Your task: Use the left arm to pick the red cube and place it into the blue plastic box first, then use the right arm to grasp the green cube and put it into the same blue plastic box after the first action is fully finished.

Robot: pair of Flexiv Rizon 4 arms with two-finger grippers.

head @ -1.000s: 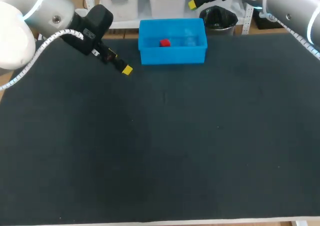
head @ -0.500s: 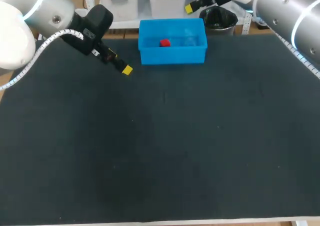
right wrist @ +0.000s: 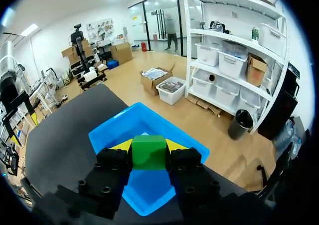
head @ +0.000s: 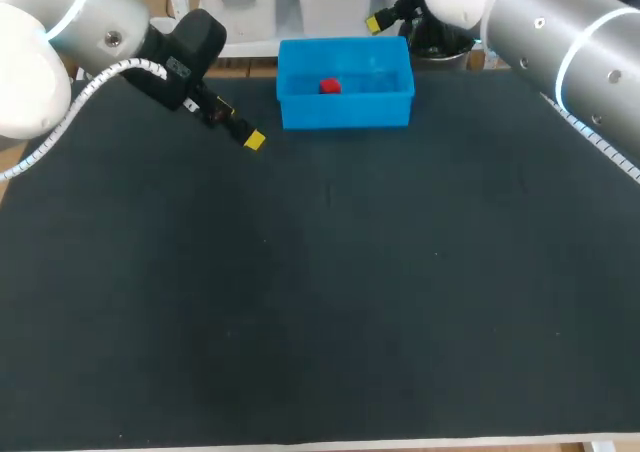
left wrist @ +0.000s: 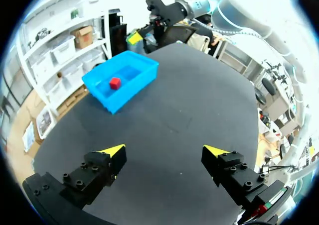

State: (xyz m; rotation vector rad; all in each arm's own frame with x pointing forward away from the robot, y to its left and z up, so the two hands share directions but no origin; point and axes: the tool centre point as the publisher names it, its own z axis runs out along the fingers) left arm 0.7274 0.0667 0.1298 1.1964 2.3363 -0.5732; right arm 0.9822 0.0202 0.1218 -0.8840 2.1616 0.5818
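Head and wrist views, second cube in carry. My right gripper point(right wrist: 148, 145) is closed on the green cube point(right wrist: 148, 154), with both yellow tips pressing its opposite faces and the cube sitting square between them. In the head view this gripper hangs at the upper centre of the frame, just beyond the far rim of the blue box point(head: 345, 112). In its own wrist view the box lies below and ahead of the fingers. The box's long axis runs left to right across the head frame. The red cube point(head: 329, 86) rests on its floor, left of the middle, so the first placement looks complete. The bare floor to the right of the red cube offers the open room. I judge the coming move to be a short carry inward over the far wall, then a release. The wall's rim is the edge to clear. My left gripper point(left wrist: 164, 150) hangs over the table point(head: 320, 302) at upper left, well apart from the box, with fingers spread wide and holding nothing.
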